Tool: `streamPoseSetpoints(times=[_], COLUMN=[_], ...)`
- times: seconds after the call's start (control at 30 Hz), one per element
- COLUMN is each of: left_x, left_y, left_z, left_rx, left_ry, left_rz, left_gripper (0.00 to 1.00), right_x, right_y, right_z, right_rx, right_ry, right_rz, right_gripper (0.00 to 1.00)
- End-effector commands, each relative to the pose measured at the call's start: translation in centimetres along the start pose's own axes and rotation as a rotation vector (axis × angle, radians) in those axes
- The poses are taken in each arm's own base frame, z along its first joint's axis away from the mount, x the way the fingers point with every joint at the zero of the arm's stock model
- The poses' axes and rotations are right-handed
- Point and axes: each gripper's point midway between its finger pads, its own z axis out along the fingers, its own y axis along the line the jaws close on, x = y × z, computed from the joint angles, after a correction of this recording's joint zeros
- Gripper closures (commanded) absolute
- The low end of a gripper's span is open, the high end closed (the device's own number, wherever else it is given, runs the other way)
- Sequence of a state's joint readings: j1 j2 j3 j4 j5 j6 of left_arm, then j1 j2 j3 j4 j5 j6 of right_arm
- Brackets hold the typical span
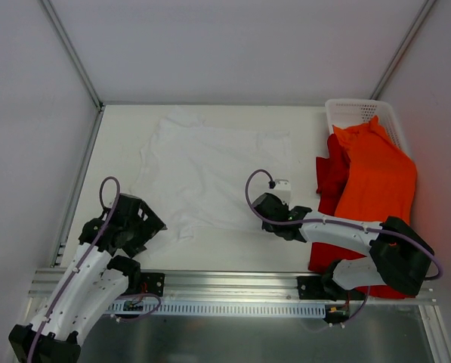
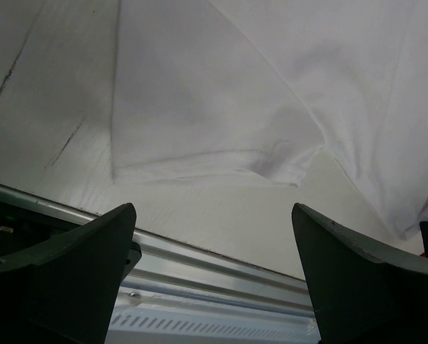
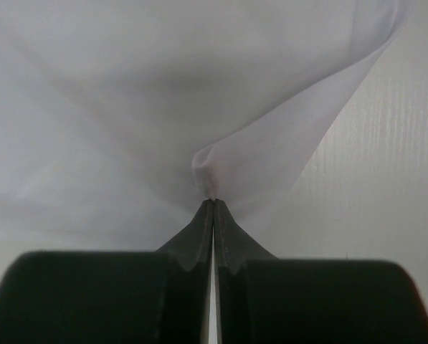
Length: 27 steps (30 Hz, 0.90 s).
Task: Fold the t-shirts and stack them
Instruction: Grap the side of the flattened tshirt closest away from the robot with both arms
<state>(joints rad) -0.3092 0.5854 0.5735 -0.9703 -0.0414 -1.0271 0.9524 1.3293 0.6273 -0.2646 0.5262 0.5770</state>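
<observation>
Across the table (image 1: 233, 240), close to its near edge, the white t-shirt (image 1: 210, 170) lies spread, with open room to its left. At right, the orange t-shirt (image 1: 376, 181) overlies the red t-shirt (image 1: 329, 175), both spilling from the basket (image 1: 353, 112). The left claw (image 2: 212, 209) hangs released over the near-left corner. The right claw (image 3: 214, 204) is clenched on the near hem.

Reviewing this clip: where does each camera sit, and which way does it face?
Top external: above and behind the bases, looking down on the table; shows the left arm, the right arm, the white t-shirt, the orange t-shirt, the red t-shirt and the basket.
Left wrist: on the left gripper, facing down past the rail at a shirt corner; its open fingers show.
Right wrist: on the right gripper, close on white cloth; its shut fingers pinch a fold.
Shared: all three show the white t-shirt.
</observation>
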Motion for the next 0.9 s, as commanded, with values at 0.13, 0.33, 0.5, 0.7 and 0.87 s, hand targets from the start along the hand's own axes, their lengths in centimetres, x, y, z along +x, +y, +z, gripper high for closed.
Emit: streamPoseSetpoints(times=[0.13,0.33,0.5,0.7,0.87], left_x=[1.7,3.0,2.9,3.3,3.2], left_y=[2.9,3.0,4.1,5.7,5.8], left_z=[1.2,3.5,4.1,4.7,5.1], left_rx=[-0.232,-0.399,-0.459,-0.479,-0.474], left_ry=[0.052,0.059,0.019,-0.018,-0.074], left_rz=[-0.012,0.097,0.106,0.064,0.049], left_gripper=[0.07,0.05,0.07,0.17,0.33], right_x=[-1.5,-1.4,-1.4,-1.0,-0.8], right_y=[1.3,0.5,-0.5,-0.5,-0.1], right_z=[-0.4,-0.3,-0.3,0.0,0.2], right_rx=[-0.074,-0.064,-0.064,-0.076,-0.09], right_ry=[-0.042,-0.045,-0.048,-0.035,-0.024], right_rz=[0.006,0.006,0.034,0.044,0.042], right_gripper=[1.0,1.0,1.0,1.0,1.0])
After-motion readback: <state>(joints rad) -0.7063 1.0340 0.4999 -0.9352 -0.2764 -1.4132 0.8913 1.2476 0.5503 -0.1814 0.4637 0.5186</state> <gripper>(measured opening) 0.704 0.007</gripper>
